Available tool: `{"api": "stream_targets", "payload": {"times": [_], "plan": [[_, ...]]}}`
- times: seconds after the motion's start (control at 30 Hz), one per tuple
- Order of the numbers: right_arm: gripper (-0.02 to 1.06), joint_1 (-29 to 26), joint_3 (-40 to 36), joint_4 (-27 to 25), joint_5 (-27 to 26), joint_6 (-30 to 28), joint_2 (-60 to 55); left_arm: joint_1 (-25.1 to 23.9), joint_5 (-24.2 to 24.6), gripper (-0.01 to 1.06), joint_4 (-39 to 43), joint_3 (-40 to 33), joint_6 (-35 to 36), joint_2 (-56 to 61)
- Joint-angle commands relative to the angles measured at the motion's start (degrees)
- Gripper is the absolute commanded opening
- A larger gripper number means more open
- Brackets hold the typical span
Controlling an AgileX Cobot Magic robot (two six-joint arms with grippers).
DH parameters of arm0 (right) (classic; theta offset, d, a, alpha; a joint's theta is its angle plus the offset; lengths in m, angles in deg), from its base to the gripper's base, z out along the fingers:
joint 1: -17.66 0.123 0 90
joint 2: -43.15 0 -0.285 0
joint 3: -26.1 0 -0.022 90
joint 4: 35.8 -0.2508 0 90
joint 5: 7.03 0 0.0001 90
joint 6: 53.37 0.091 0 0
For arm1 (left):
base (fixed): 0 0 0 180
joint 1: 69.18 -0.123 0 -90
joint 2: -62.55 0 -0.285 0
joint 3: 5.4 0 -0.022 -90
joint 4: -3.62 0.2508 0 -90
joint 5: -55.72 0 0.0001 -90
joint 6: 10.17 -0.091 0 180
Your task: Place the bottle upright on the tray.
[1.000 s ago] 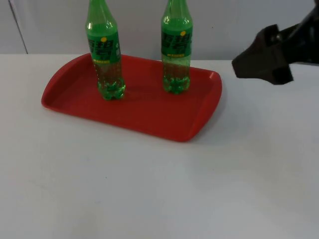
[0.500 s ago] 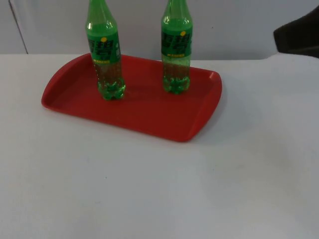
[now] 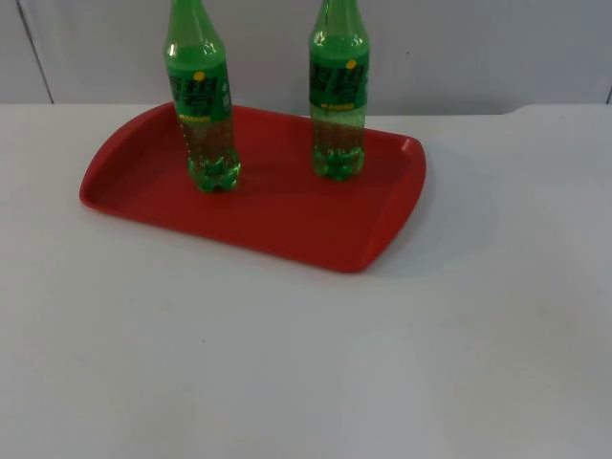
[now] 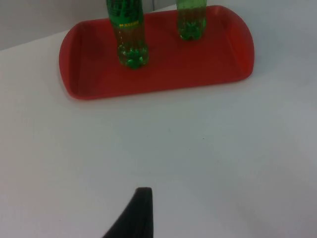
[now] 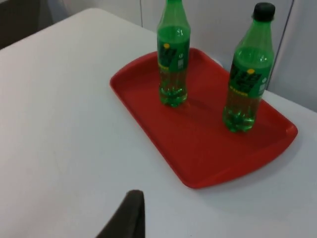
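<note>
Two green soda bottles stand upright on the red tray [image 3: 277, 215], one toward its left [image 3: 201, 105] and one toward its right [image 3: 338, 100]. From the left wrist view the tray [image 4: 198, 67] lies well ahead with both bottles [image 4: 130, 34] [image 4: 191, 20] on it, and my left gripper [image 4: 141, 210] stays back over bare table. The right wrist view also looks onto the tray [image 5: 198, 139] from a distance; one bottle [image 5: 173, 59] is nearer and has a black cap. My right gripper [image 5: 130, 213] hangs over the table, apart from both bottles.
White table surrounds the tray on the near, left and right sides. The grey partition wall [image 3: 459, 48] rises right behind the tray.
The right arm has drawn back up and to the right, out of the top view. Tray and bottles have not moved.
</note>
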Motion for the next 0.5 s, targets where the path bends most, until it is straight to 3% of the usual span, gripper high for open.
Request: {"api": "stream_targets", "payload": {"times": [0.0, 0.27, 0.47], "plan": [[1.05, 0.1, -1.2, -0.6, 1.0, -0.3, 2.8, 0.4, -0.1, 1.05, 0.5, -0.2, 0.1, 0.2], [1.05, 0.1, -5.5, -1.6, 3.5, 0.7, 12.1, 0.4, -0.1, 1.05, 0.5, -0.2, 0.1, 0.2], [1.05, 0.1, -6.3, -1.5, 9.3, 0.8, 19.3, 0.4, -0.1, 1.05, 0.5, -0.2, 0.1, 0.2]]}}
